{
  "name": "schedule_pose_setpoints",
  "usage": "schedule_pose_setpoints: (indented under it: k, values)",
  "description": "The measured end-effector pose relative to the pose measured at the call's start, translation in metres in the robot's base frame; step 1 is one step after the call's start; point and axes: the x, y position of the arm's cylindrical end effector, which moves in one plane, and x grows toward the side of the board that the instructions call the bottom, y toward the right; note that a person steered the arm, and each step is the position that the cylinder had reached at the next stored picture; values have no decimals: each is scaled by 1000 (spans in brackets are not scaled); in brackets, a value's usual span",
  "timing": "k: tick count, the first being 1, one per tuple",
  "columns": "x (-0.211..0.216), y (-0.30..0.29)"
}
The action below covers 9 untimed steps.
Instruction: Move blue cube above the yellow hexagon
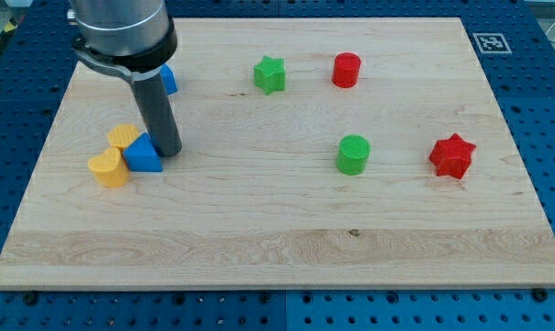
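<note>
Blue cube (167,79) sits near the view's top-left corner of the bench (287,248), mostly hidden behind the arm's housing; only its right edge shows. My tip (166,150) rests lower down, touching or just beside the right side of a blue triangular block (143,154), which itself abuts two yellow blocks: an upper one (123,137) that reads as the yellow hexagon, and a lower heart-like one (108,169). No hand on this rig, just the bare rod, so there is nothing to spread or pinch.

Handling judgement: the cube looks like small rigid plastic, light, likely to slide easily on the smooth wood (and to spin if struck off-centre). No hold possible; push squarely on a flat face, through the middle.

Count: two blue, two yellow, two green (star (269,74), cylinder (353,154)), two red (cylinder (346,70), star (452,155)). Eight in all.
</note>
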Motion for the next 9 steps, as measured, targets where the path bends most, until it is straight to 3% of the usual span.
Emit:
schedule_pose_setpoints:
  k: [3,6,9]
  values:
    - [2,-24]
    - [-49,28]
    - [-90,24]
